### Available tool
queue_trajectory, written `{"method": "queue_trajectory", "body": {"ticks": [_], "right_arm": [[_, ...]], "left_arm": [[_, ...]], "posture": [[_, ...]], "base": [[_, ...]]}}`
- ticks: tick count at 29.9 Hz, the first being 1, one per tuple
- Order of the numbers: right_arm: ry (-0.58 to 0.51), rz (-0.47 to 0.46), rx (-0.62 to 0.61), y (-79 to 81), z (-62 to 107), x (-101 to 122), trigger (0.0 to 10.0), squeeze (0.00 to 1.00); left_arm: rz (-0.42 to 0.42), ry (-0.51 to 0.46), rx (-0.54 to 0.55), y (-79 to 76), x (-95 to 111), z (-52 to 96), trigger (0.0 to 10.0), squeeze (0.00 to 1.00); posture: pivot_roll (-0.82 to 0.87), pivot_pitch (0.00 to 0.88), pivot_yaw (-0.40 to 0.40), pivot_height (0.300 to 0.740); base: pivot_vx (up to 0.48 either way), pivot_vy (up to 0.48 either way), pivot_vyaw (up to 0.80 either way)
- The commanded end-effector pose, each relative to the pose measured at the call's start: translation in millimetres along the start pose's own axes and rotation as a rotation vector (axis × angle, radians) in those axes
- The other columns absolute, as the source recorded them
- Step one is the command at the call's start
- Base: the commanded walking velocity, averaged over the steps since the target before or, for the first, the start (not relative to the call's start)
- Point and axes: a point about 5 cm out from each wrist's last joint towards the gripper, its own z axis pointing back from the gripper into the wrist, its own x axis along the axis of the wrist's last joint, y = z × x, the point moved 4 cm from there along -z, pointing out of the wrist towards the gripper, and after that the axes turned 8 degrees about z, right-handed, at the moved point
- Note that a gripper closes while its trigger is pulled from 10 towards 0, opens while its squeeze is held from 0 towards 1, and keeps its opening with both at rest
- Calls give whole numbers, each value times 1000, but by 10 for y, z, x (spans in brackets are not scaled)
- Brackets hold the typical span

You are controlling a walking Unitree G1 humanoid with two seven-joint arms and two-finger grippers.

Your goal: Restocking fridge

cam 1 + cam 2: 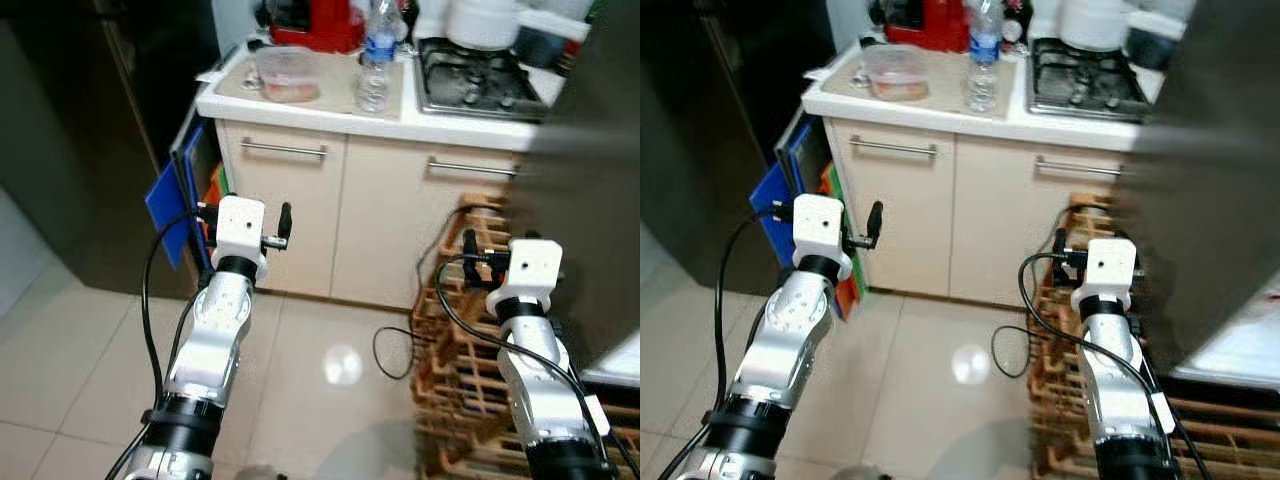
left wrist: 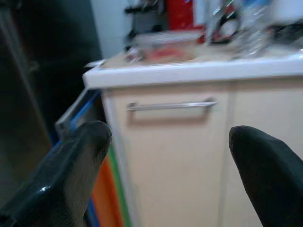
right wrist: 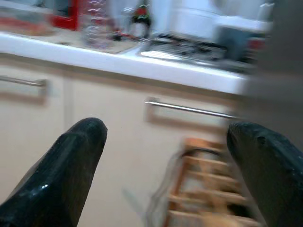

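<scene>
A clear plastic food container point(image 1: 289, 75) and a clear water bottle point(image 1: 376, 60) stand on the white counter point(image 1: 300, 108) ahead of me. My left gripper point(image 1: 243, 214) is held up in front of the left cabinet door, below counter height, open and holding nothing; in the left wrist view its fingers point(image 2: 71, 179) frame the door handle. My right gripper point(image 1: 512, 246) hangs open before the right cabinet door, above a wooden rack, also with nothing in it. A dark tall appliance point(image 1: 70, 140) stands left of the counter.
A gas hob point(image 1: 478, 82) with a white pot point(image 1: 482, 22) lies right of the bottle, a red appliance point(image 1: 322, 22) behind. A wooden rack point(image 1: 465, 350) with cables stands on the floor at right. Blue and orange boards point(image 1: 170, 205) lean beside the cabinet. A dark panel point(image 1: 590, 150) looms at right.
</scene>
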Motion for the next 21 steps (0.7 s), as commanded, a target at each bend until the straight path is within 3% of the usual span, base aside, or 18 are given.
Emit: {"method": "queue_trajectory", "body": {"ticks": [1, 21], "right_arm": [[-10, 12, 0, -29, -15, 20, 10000, 0], [-21, 7, 28, 32, -75, 43, 10000, 0]], "left_arm": [[9, 0, 6, 5, 5, -15, 10000, 0], [16, -8, -24, -84, 7, -37, 10000, 0]], "posture": [[65, 24, -10, 732], [73, 0, -16, 732]], "base": [[480, 0, 0], [471, 0, 0]]}}
